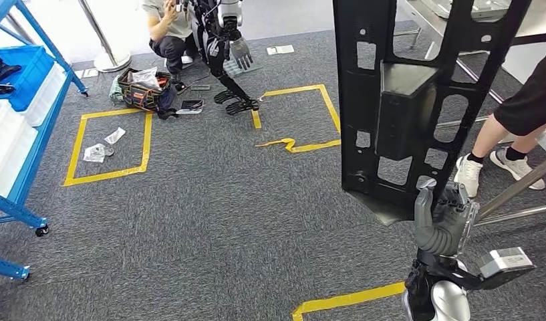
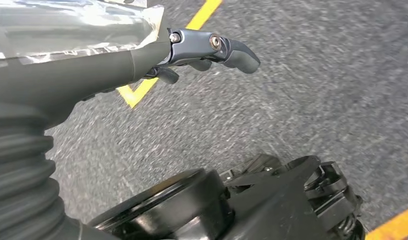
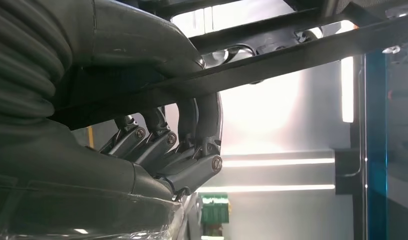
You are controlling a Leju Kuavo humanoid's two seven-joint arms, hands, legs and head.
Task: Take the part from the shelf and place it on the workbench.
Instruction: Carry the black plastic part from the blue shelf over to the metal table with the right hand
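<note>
The part is a tall black plastic panel with several cut-outs, held upright in the right half of the head view. My right hand grips its lower edge from below, thumb up against the face. In the right wrist view my right hand has its fingers curled around a dark bar of the part. My left hand hangs over the grey carpet with its fingers stretched out and nothing in it. A corner of the workbench shows at the top right.
A blue shelf with a blue bin stands at the left. Yellow tape squares mark the carpet. Another humanoid robot, a crouching person and a tool bag are at the back. A person's legs and metal bench legs are at the right.
</note>
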